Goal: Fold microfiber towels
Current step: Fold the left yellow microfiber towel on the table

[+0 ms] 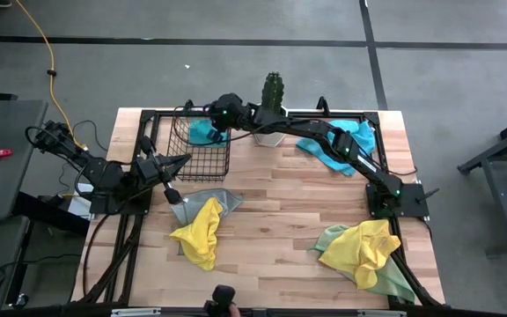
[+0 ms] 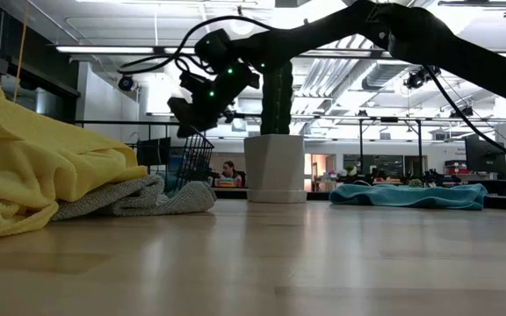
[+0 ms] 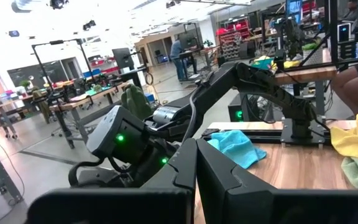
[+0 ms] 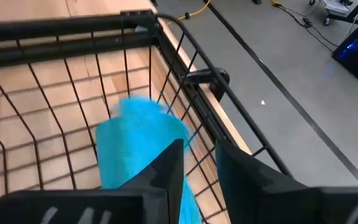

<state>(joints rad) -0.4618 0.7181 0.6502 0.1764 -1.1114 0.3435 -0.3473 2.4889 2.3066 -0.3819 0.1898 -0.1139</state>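
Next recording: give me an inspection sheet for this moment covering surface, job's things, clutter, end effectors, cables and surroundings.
Surface: wooden table, mostly bare in the middle.
Job's things: blue towel in the wire basket; another blue towel at the far right; yellow towel on a grey towel; yellow and green pile at the near right.
Clutter: potted cactus at the far edge.
End effectors: right end effector over the basket, fingers slightly parted above the blue towel; left end effector shut, empty, at the table's left side.
Cables: yellow cord on the floor.
Surroundings: workshop benches, people in the background.
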